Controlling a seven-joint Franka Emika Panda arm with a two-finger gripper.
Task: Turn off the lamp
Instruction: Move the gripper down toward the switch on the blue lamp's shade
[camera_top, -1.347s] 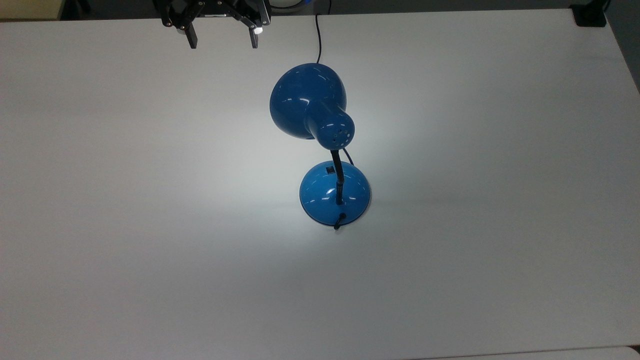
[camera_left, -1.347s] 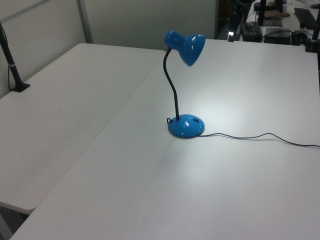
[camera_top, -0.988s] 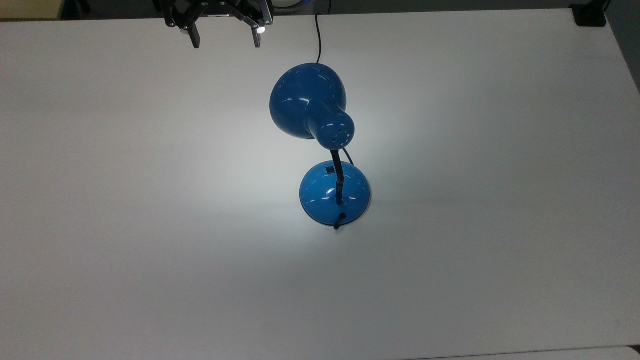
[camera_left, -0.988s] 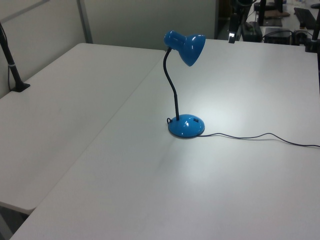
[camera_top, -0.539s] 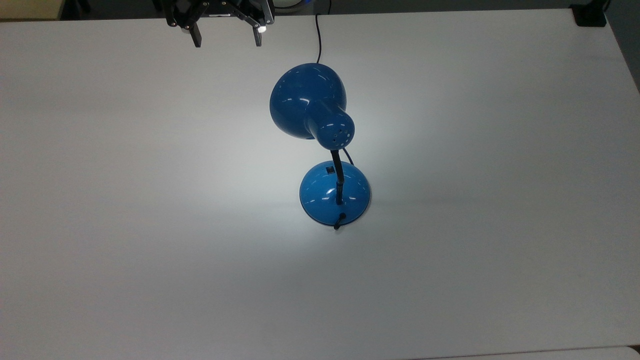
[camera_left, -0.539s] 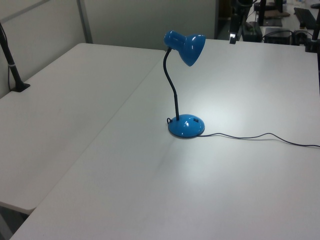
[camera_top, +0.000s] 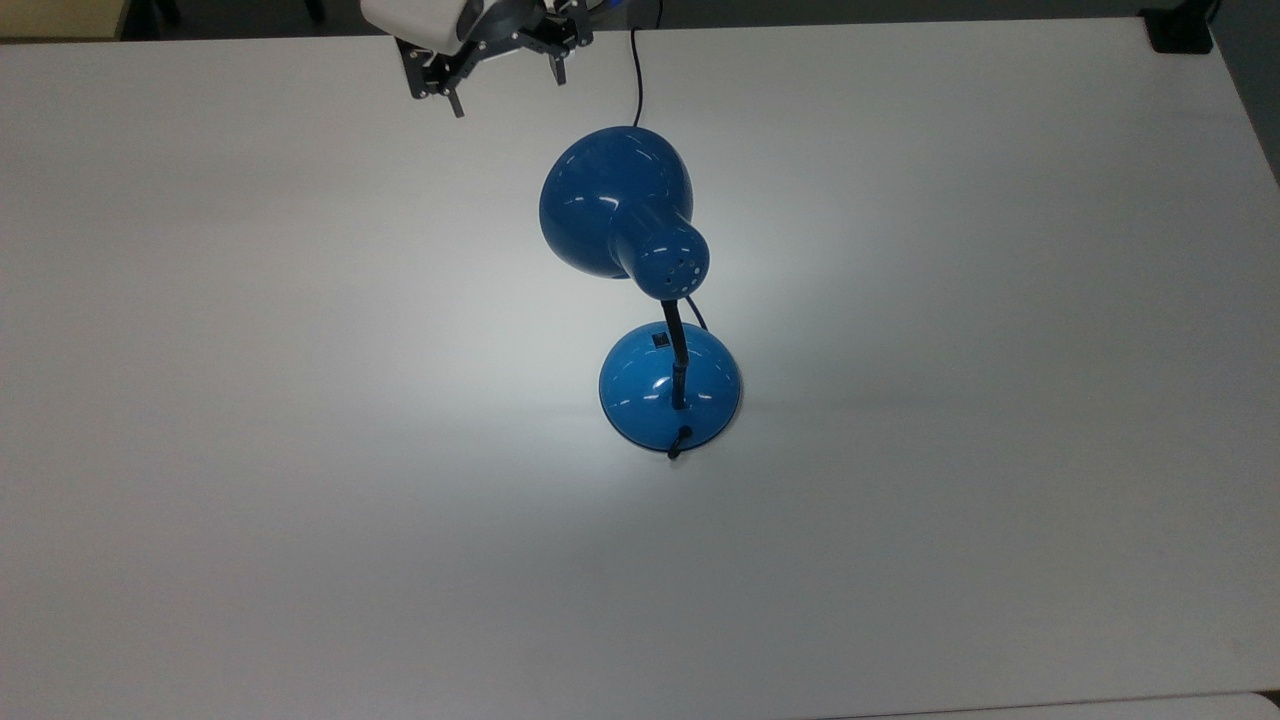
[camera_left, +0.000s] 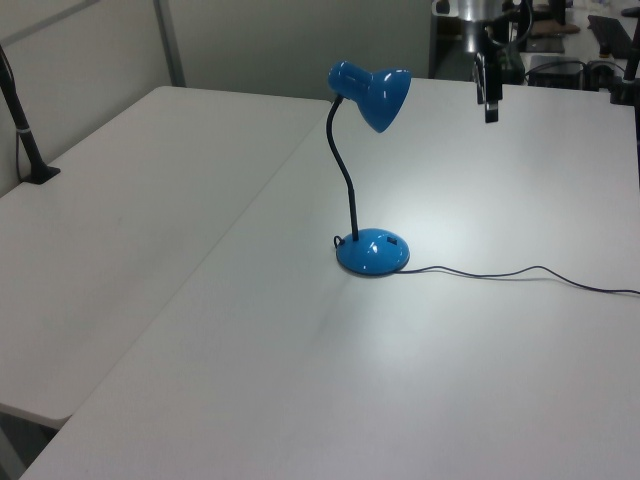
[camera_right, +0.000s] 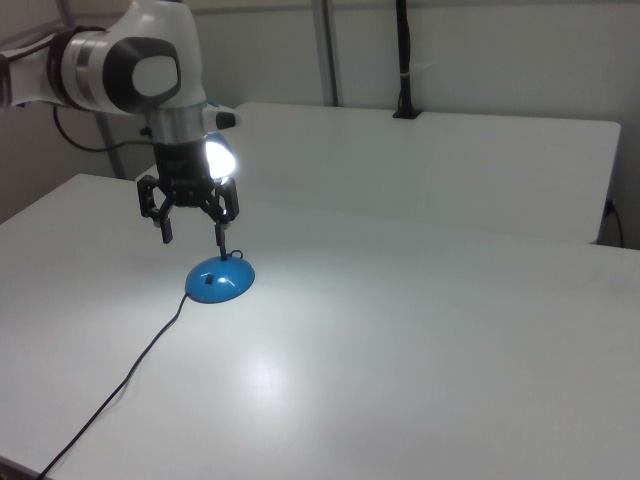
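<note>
Lamp (camera_top: 640, 290) is shining onto the table (camera_top: 1000, 300) while the gripper (camera_top: 505, 85), fingers spread and empty, is hovering beyond its shade; approach is under way, and pressing the base switch (camera_top: 660, 339) comes next.

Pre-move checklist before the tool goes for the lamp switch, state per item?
1. Lamp lit: ok, bright patch on the table and the bulb glows in the right view.
2. Tool open and holding nothing: ok.
3. Tool apart from the shade: ok.
4. Switch on the base reachable: ok, it is clear of the shade in the top view.
5. Cord away from the switch: ok, it trails off to the left view's right.
</note>
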